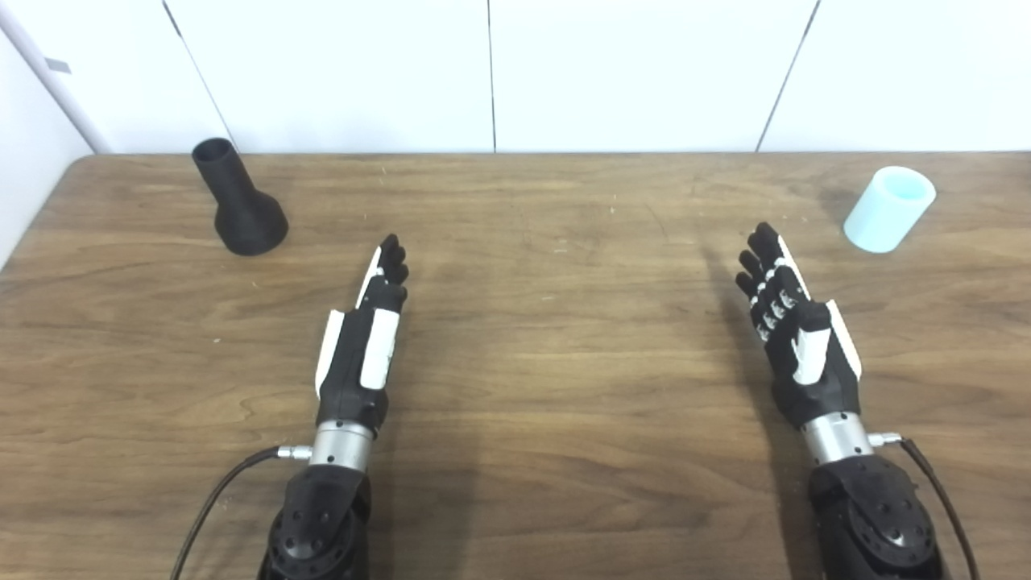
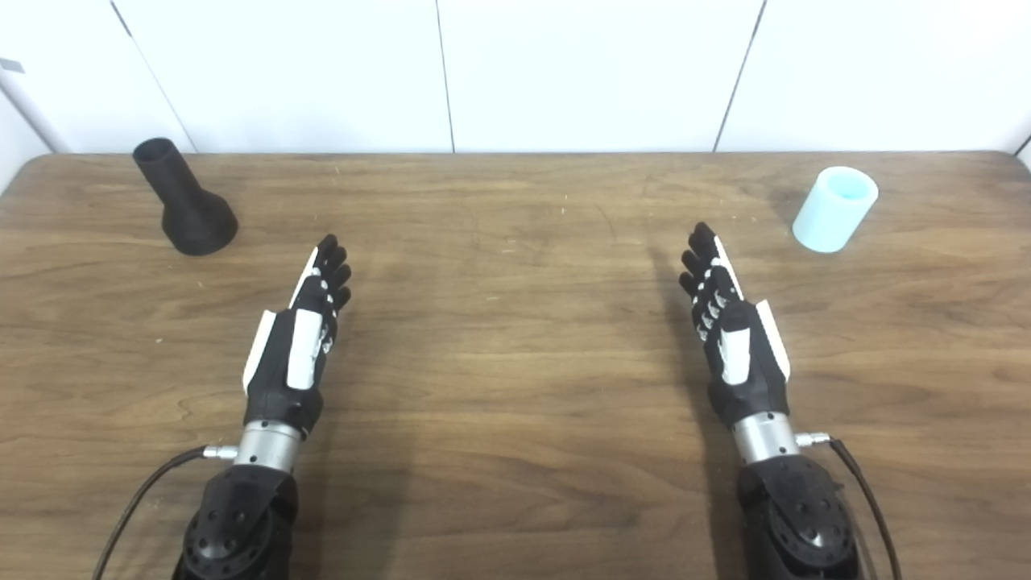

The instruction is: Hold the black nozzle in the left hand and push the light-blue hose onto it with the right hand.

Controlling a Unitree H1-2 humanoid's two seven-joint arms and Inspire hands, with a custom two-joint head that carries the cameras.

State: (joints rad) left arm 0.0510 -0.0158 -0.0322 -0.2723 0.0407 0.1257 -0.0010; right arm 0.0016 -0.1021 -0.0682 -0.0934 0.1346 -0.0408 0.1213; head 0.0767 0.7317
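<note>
The black nozzle (image 1: 239, 201) stands upright on its wide base at the table's far left, narrow tube end up. The light-blue hose piece (image 1: 888, 209), a short cylinder, stands at the far right. My left hand (image 1: 366, 338) hovers open over the table, fingers straight, well to the right of and nearer than the nozzle. My right hand (image 1: 793, 322) is open too, fingers extended, left of and nearer than the hose. Neither hand touches anything.
The wooden table (image 1: 548, 338) reaches a white panelled wall (image 1: 491, 72) at the back. Its rounded left corner lies well to the left of the nozzle. Cables run from both wrists toward the bottom edge.
</note>
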